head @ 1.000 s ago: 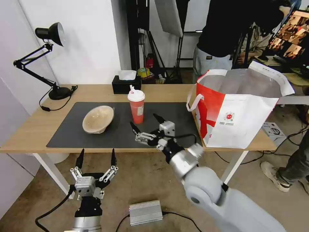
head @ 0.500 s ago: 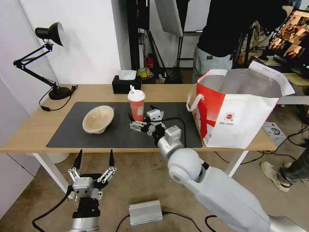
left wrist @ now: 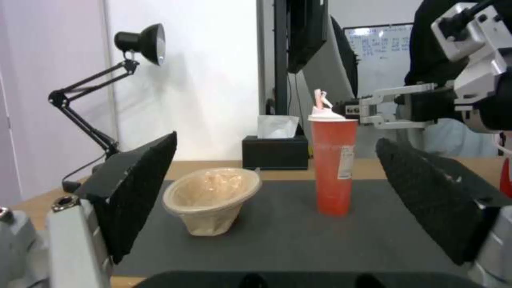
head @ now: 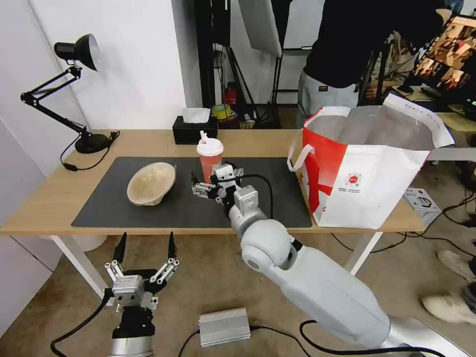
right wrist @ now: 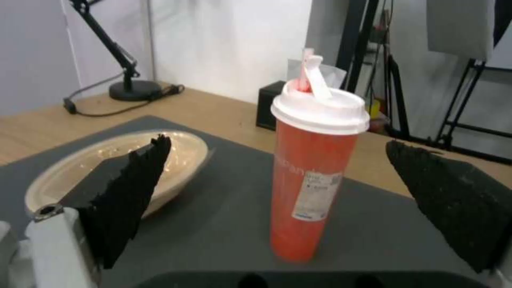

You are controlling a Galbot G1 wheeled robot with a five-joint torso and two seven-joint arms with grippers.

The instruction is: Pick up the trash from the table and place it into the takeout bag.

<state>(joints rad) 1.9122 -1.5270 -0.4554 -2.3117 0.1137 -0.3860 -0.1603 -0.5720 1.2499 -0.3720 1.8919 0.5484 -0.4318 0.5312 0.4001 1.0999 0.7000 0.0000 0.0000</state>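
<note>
two pieces of trash sit on the table's (head: 49, 198) dark mat (head: 114, 208): one beige bowl (head: 150, 183), tipped, toward the mat's left end, and one red cup (head: 210, 163) upright near the middle of its far edge. one takeout bag (head: 367, 173) stands open at the table's right end. the right gripper (head: 206, 181) is spread wide, fingers flanking the cup, not touching. the left gripper (head: 146, 244) hangs wide open, empty, in front of the front edge.

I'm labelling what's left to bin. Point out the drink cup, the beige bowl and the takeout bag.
drink cup (right wrist: 309, 188): right wrist view, on its red wall.
beige bowl (head: 148, 182): head view, on its inner wall.
takeout bag (head: 377, 183): head view, on its white front panel.
</note>
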